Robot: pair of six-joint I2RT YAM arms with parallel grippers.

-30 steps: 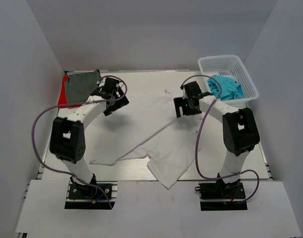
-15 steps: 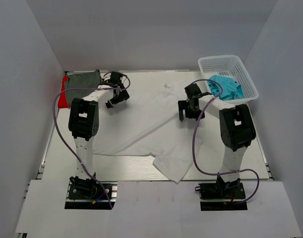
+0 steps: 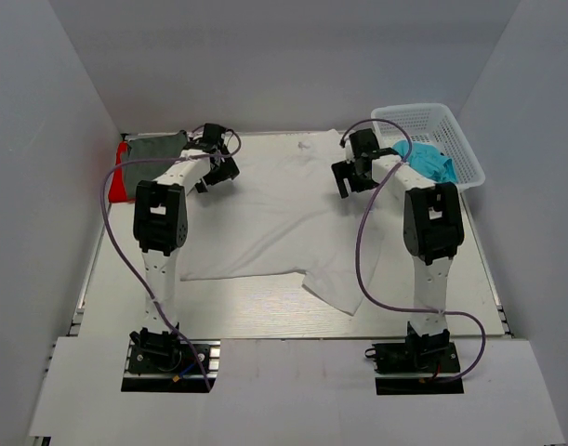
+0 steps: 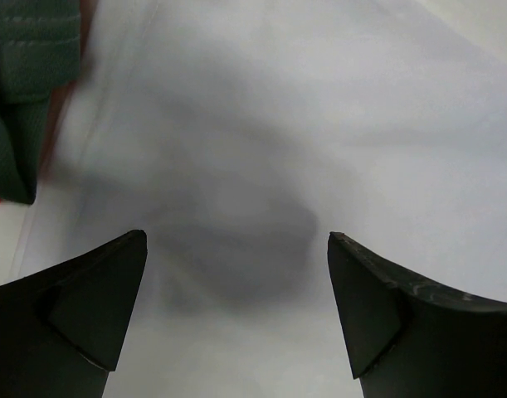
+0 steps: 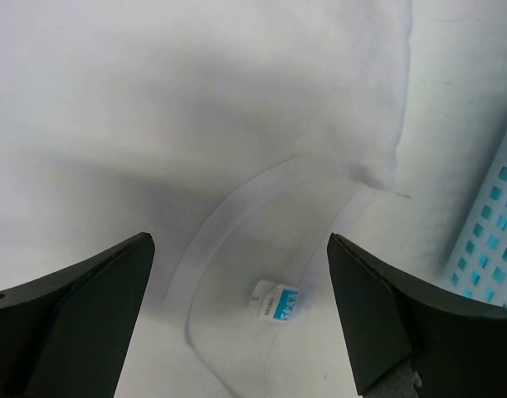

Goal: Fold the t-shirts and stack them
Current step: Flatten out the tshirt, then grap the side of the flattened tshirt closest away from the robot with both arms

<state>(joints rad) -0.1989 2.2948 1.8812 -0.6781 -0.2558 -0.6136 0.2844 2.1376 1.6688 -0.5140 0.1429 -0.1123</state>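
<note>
A white t-shirt [image 3: 284, 223] lies spread across the middle of the table, its collar end toward the right. My left gripper [image 3: 213, 177] hovers open over its far left part, and in the left wrist view only white cloth [image 4: 261, 124] lies under the gripper [image 4: 236, 236]. Over the collar my right gripper [image 3: 347, 178] is open too; the blue neck label [image 5: 276, 304] shows between the fingers of the gripper [image 5: 241, 236]. A dark grey t-shirt [image 3: 153, 151] lies on a red one [image 3: 119, 172] at the far left. The teal t-shirt [image 3: 429, 160] is in the basket.
The white mesh basket [image 3: 423, 119] stands at the far right corner, and its wall [image 5: 494, 224] shows close to the right gripper. The dark grey shirt's edge [image 4: 29, 50] is just left of the left gripper. White walls enclose the table on three sides.
Both arms have reached toward the far edge. The white t-shirt has shifted away from the near edge and lies flatter. Both grippers have stayed open.
</note>
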